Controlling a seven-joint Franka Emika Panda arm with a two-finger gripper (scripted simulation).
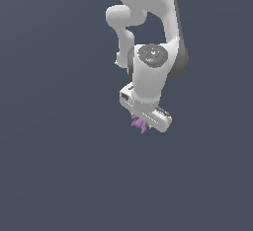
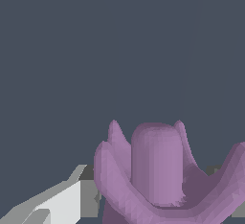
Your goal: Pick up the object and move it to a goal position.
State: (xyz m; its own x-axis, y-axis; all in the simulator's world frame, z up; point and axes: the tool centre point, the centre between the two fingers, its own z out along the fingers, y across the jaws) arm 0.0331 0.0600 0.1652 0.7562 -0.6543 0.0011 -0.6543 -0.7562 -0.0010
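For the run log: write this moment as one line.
arm: over the plain floor | gripper: at lump, closure unclear | lump: purple, between fingers | goal: not visible

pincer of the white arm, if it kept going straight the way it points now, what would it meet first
The small purple lump with curved claw-like lobes already sits at the pincer, apparently between its fingers. Beyond it both views show only plain dark grey background, so the way looks free, though depth is unclear.

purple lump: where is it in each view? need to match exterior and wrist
Exterior view: the purple lump peeks out just under the white gripper, near picture centre.
Wrist view: it fills the lower middle to right, large and close.
Shared landmark: the gripper's white finger beside the lump; whether the jaws clamp it is unclear.
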